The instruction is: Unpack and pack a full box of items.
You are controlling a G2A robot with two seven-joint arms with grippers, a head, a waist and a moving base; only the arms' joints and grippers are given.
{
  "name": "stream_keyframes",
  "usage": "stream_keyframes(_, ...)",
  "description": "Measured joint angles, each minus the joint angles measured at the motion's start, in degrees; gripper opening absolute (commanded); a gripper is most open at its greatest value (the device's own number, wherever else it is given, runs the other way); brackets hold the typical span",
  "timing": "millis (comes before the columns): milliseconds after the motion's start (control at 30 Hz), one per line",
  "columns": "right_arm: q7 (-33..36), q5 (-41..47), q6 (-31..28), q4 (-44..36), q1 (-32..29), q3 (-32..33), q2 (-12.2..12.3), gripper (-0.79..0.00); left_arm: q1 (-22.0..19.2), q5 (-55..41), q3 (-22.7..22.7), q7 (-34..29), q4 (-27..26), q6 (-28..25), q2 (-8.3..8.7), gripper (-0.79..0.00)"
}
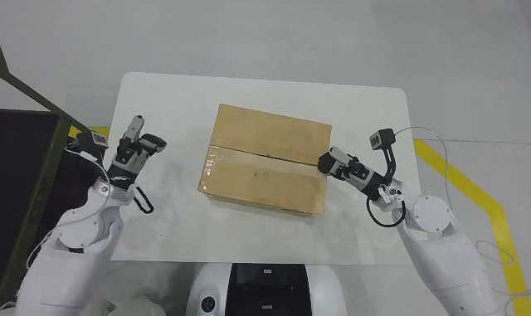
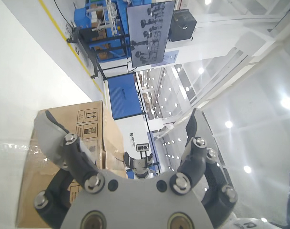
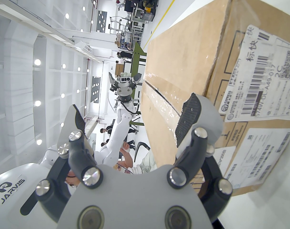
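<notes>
Box [image 1: 264, 160] closed, seam taped, on table [image 1: 166, 225]. Long axis runs hand to hand. Right hand [image 1: 332, 161] just beside box's right end, fingers apart. Left hand [image 1: 141, 139] well off box's left end, fingers apart. Right nearer.

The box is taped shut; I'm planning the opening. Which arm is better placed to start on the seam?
Right, probably. The right end effector is open at the end of the box, by the taped seam; the left end effector, also open, stands apart from it.
</notes>
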Motion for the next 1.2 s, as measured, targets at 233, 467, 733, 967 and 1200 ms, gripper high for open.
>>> stream_keyframes(233,0.0,0.0,0.0,0.0,0.0,0.0,0.0,0.000,6.7,2.8,3.2,5.9,-1.8,-6.1,-1.43,0.000)
stream_keyframes(467,0.0,0.0,0.0,0.0,0.0,0.0,0.0,0.000,8.5,3.1,5.9,4.1,-0.4,-4.5,-2.18,0.000)
stream_keyframes(733,0.0,0.0,0.0,0.0,0.0,0.0,0.0,0.000,6.8,3.0,7.6,4.3,2.5,-3.6,-3.04,0.000)
stream_keyframes(967,0.0,0.0,0.0,0.0,0.0,0.0,0.0,0.000,0.6,4.9,10.3,5.5,6.3,-1.1,-3.99,0.000)
stream_keyframes(1200,0.0,0.0,0.0,0.0,0.0,0.0,0.0,0.000,-4.1,1.3,12.7,4.0,9.2,2.0,-4.90,-0.102)
